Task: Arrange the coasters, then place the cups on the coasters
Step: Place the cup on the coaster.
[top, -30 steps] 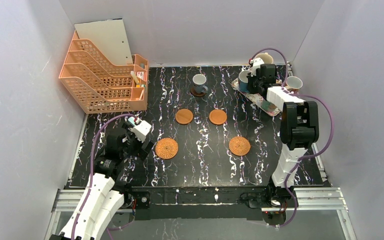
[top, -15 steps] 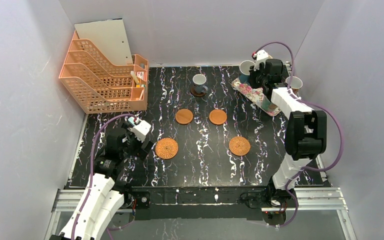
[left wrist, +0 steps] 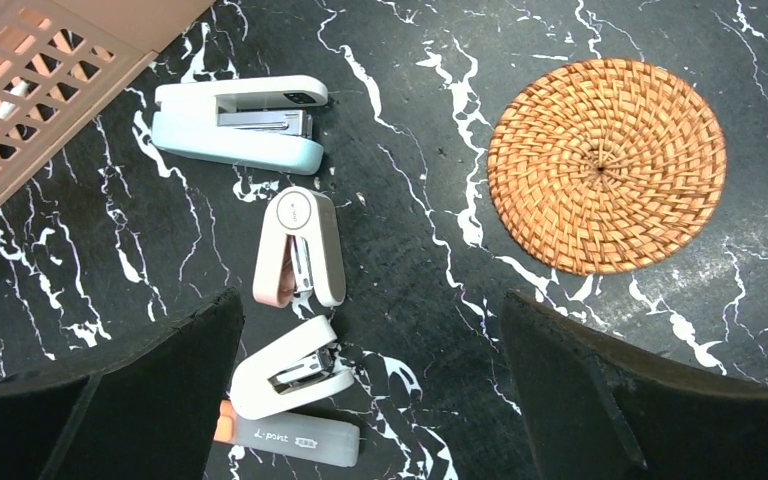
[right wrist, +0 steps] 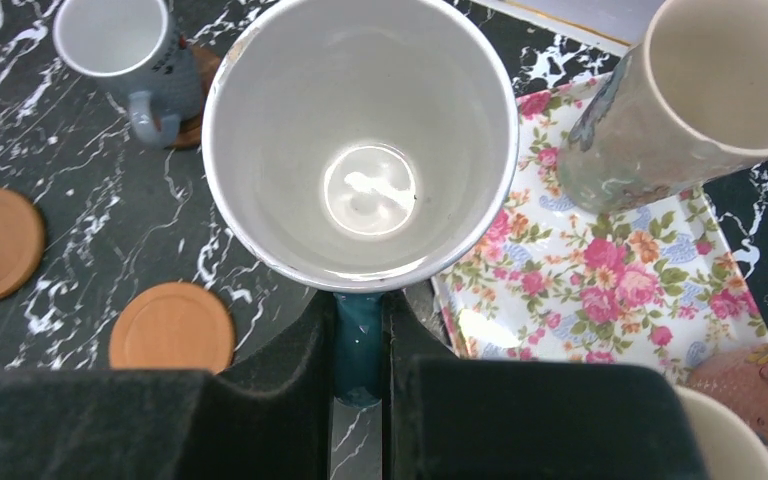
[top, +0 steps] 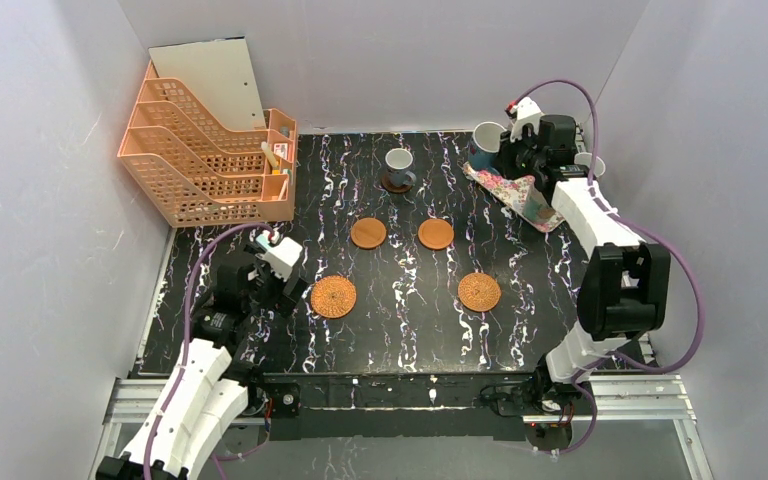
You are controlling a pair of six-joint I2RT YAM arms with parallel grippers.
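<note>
My right gripper (right wrist: 360, 310) is shut on the handle of a blue cup (right wrist: 360, 150) with a white inside, held above the left end of the floral tray (right wrist: 600, 270); from the top, the right gripper (top: 508, 152) and this cup (top: 486, 136) are at the back right. A smaller blue cup (top: 398, 163) stands on a dark coaster (top: 394, 185). Two wood coasters (top: 368, 233) (top: 436, 234) and two wicker coasters (top: 333, 297) (top: 479, 291) lie flat. My left gripper (left wrist: 370, 400) hangs open and empty left of a wicker coaster (left wrist: 607, 165).
A beige cup (right wrist: 720, 80) stands on the tray and a pinkish cup (right wrist: 750, 380) shows at the lower right. Staplers (left wrist: 240, 120) (left wrist: 300, 250) (left wrist: 290, 370) lie under my left gripper. An orange file rack (top: 205, 150) fills the back left corner.
The right gripper has lifted the blue cup up off the tray by its handle, and the right arm has stretched back. The left arm has barely moved.
</note>
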